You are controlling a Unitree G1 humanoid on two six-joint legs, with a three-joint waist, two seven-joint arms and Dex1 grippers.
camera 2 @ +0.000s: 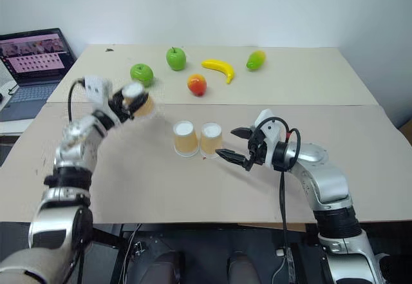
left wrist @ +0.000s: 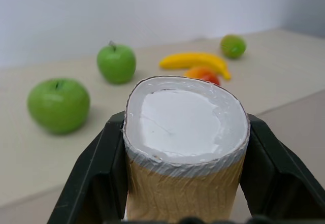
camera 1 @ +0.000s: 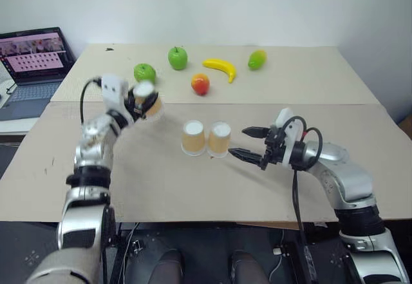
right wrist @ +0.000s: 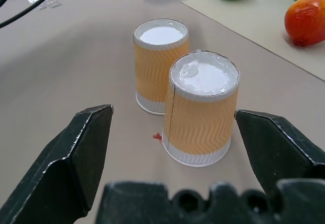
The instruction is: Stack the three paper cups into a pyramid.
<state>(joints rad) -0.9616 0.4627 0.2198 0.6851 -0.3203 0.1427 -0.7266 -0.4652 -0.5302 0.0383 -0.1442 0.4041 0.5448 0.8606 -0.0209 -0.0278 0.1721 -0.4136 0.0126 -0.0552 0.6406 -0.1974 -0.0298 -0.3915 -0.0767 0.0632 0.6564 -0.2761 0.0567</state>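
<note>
Beige table [camera 1: 309, 181] | white wall [camera 1: 257, 7] | laptop [camera 1: 32, 65] far left

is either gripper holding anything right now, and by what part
The left gripper is shut on one paper cup, a finger on each side of its wall. The right gripper is open and holds nothing.

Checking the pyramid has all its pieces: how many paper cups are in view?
3. Two cups stand upside down side by side on the table, left one, right one; the third is held aloft in the left end effector.

No legible text; laptop screen [camera 1: 35, 53] too small to read
</note>
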